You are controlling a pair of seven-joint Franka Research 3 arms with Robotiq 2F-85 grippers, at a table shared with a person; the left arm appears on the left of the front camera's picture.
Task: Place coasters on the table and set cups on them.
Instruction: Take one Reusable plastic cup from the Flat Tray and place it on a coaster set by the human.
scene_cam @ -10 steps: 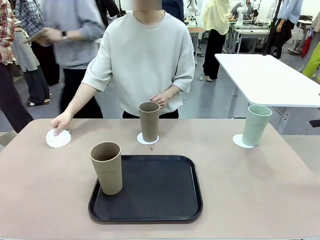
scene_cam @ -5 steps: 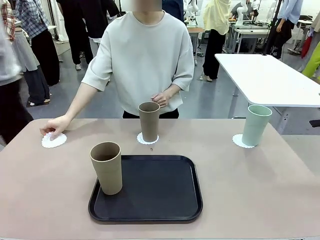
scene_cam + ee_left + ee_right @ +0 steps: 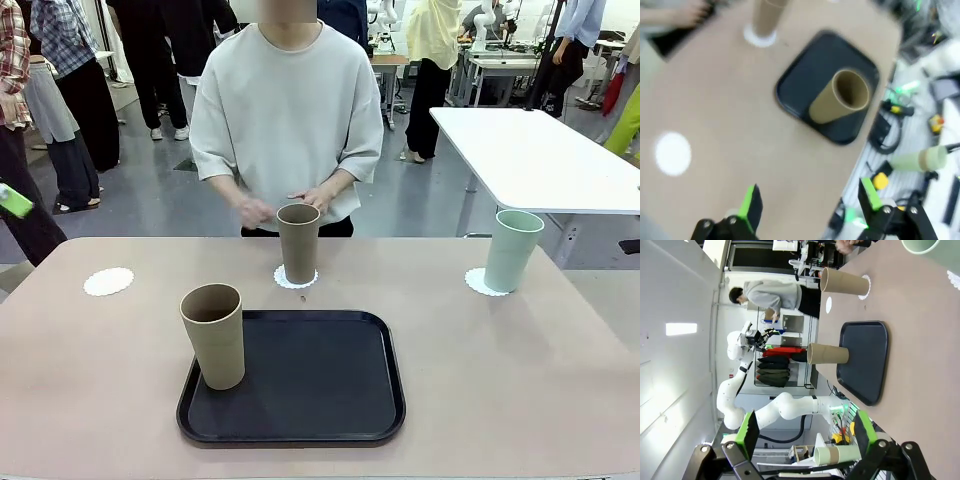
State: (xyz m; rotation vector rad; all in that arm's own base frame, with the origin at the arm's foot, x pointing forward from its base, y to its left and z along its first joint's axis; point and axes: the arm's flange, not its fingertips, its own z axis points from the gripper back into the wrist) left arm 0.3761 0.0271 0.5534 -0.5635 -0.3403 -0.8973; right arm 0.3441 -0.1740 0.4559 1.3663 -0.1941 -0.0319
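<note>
Looking across the table [image 3: 520, 390], I'd say the job is down to its last pairing. The brown cup [image 3: 298, 243] stands upright on the middle coaster [image 3: 281, 280], just in front of the person, whose hands [image 3: 318, 198] are drawn in close to the body behind the cup's rim. The mint cup [image 3: 512, 250] stands on the right coaster [image 3: 474, 285] near the far right edge. The left coaster [image 3: 108, 282] lies bare on the far left of the tabletop. The tan cup [image 3: 213, 335] is upright on the left side of the black tray [image 3: 320, 385], well apart from that coaster.

The left gripper [image 3: 810, 200] hangs above the table with its jaws spread wide and nothing between them. The right gripper [image 3: 805, 430] also stands wide open and empty.

By my reckoning the next move is to take the tan cup round its body, lift it clear of the tray's rim and carry it away and to the left. It then has to go down upright, centred on the bare doily. The cup is tall and narrow at the foot, so a tilted grip could tip it.

Counted: three coasters, two covered and one free; three cups, two placed and one waiting; one tray
</note>
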